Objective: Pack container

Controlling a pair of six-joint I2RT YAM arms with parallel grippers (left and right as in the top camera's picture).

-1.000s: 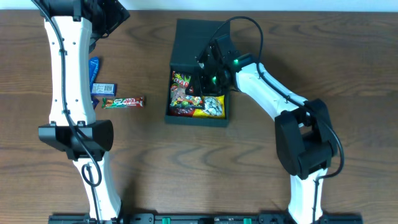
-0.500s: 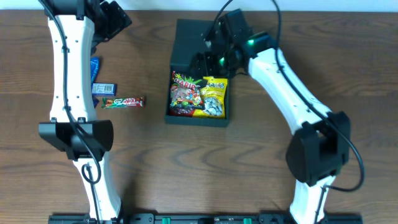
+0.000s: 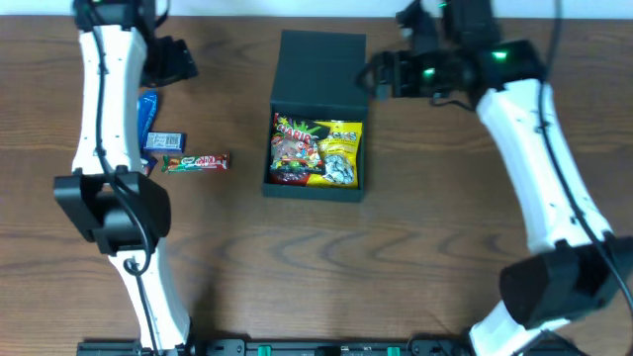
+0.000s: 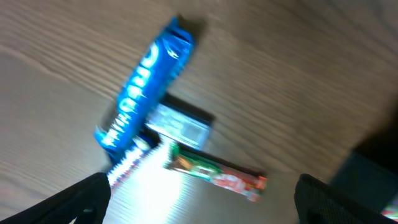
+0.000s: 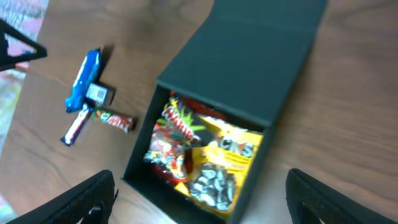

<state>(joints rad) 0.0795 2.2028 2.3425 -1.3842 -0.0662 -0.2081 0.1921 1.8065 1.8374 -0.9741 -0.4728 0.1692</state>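
Observation:
The dark container (image 3: 271, 188) stands open mid-table, its lid (image 3: 318, 71) laid flat behind it. Inside lie a red-green gummy packet (image 3: 292, 148) and a yellow packet (image 3: 341, 153); both also show in the right wrist view, with the container (image 5: 140, 180). A blue packet (image 3: 147, 111), a small grey packet (image 3: 166, 140) and a red-green bar (image 3: 196, 161) lie left of it, seen close in the left wrist view as the blue packet (image 4: 143, 87), the grey packet (image 4: 180, 124) and the bar (image 4: 214, 171). My left gripper (image 4: 202, 211) is open and empty above them. My right gripper (image 5: 199, 208) is open and empty, high to the container's right.
The brown wooden table (image 3: 415, 237) carries everything. The left arm's column (image 3: 104, 129) runs down beside the loose packets. The right arm (image 3: 539, 168) arcs along the right side of the table.
My right gripper has lifted out of the container and swung back to the right, leaving the yellow packet inside. My left gripper has shifted slightly near the loose packets.

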